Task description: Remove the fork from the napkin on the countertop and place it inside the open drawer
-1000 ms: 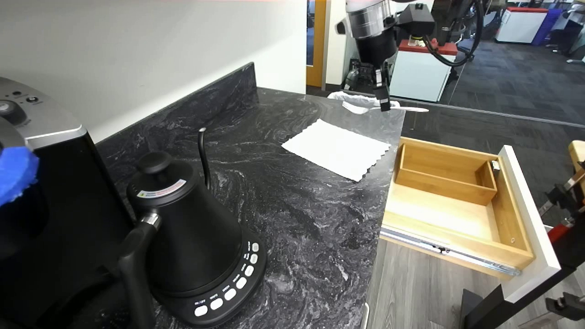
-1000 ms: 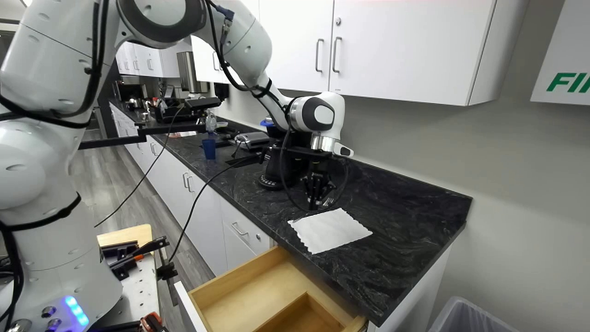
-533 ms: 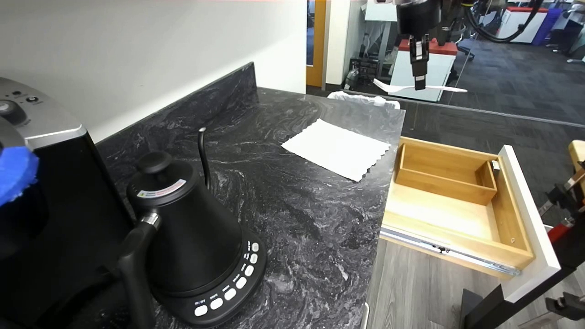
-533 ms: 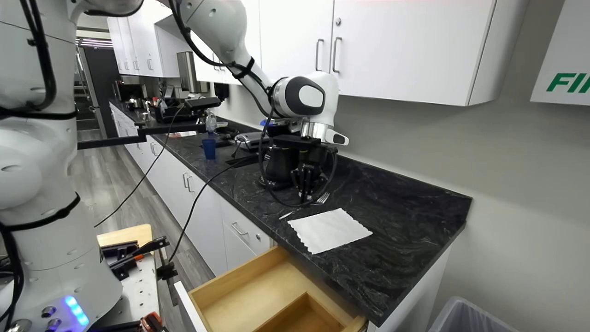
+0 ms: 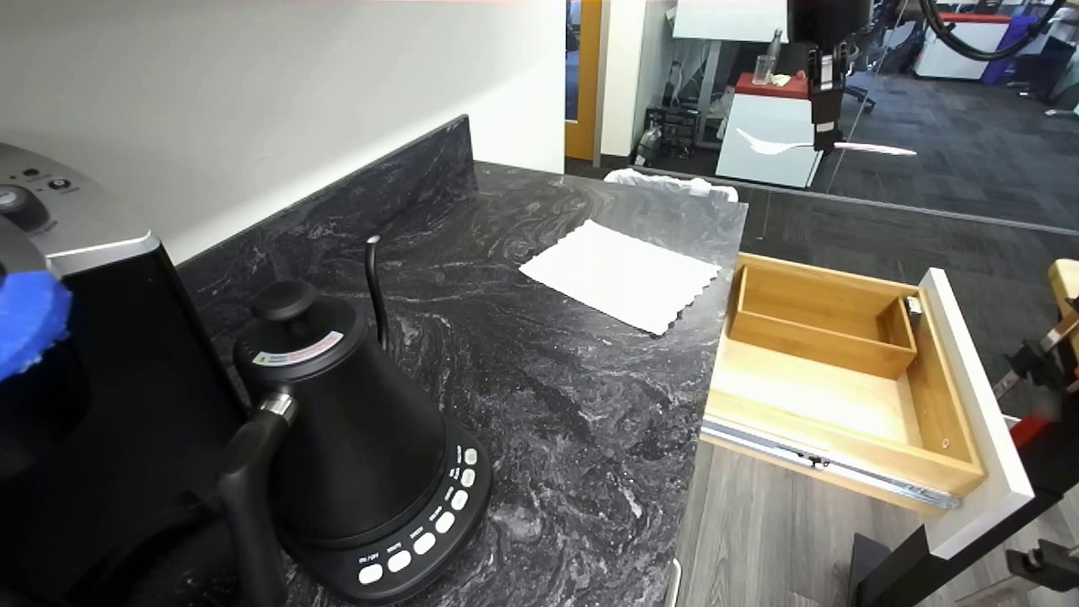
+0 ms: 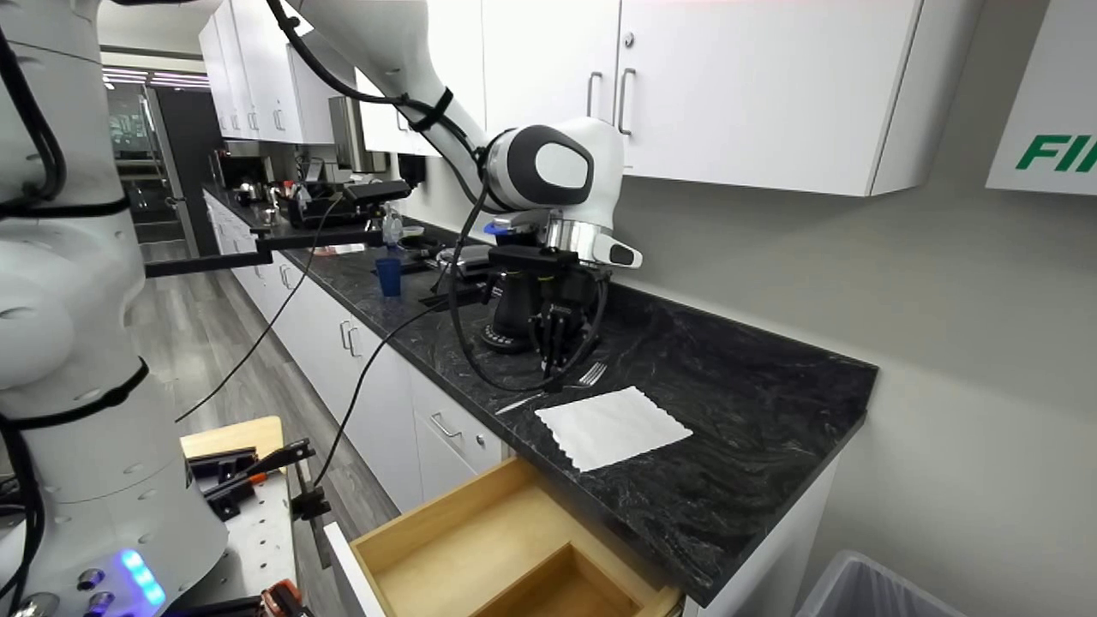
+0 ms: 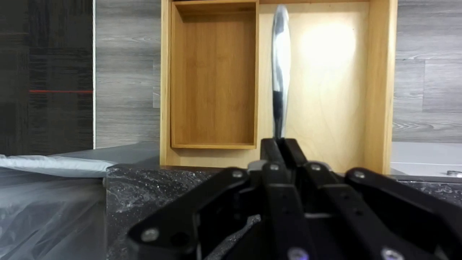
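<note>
My gripper [image 5: 826,145] is shut on the middle of the silver fork [image 5: 872,148] and holds it in the air, roughly level. In an exterior view the gripper [image 6: 550,375] shows with the fork's tines [image 6: 591,374] to its right. In the wrist view the fingertips [image 7: 278,141] pinch the fork's handle [image 7: 281,61], which points away and overlaps the open drawer [image 7: 325,108] beside its divider; the tines are hidden there. The drawer [image 5: 809,396] stands open below the countertop [image 5: 556,421]. The white napkin [image 5: 624,274] lies flat and bare on the countertop, also in an exterior view [image 6: 613,428].
A black kettle [image 5: 337,421] and a coffee machine [image 5: 84,211] stand on the countertop. A lined bin [image 7: 54,202] stands at the counter's end. White wall cabinets [image 6: 754,86] hang above. The drawer has a smaller inner box [image 7: 214,79] beside a wider compartment.
My gripper has risen with the fork and moved away from above the napkin's far side, past the counter edge toward the drawer side. The napkin and drawer have not moved.
</note>
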`<state>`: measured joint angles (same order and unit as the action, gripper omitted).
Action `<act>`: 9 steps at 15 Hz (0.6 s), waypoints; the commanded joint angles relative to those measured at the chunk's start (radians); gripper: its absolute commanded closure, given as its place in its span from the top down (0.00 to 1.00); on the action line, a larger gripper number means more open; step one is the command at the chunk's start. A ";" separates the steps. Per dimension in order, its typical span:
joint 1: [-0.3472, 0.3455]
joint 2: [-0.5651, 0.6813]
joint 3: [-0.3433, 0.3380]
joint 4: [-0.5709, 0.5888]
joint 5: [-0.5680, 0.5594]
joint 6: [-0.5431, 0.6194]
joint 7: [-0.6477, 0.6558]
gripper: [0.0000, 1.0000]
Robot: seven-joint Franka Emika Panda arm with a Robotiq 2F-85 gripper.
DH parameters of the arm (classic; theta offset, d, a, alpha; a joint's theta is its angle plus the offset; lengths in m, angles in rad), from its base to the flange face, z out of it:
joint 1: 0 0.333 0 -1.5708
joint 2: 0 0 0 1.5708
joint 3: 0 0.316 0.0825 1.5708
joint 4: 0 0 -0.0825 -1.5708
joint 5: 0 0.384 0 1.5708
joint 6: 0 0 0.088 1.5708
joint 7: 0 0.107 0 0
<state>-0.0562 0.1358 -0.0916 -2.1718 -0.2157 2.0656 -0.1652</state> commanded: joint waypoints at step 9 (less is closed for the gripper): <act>-0.004 -0.001 0.013 -0.029 0.000 0.018 0.030 0.07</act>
<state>-0.0541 0.1351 -0.0847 -2.2028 -0.2157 2.0858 -0.1355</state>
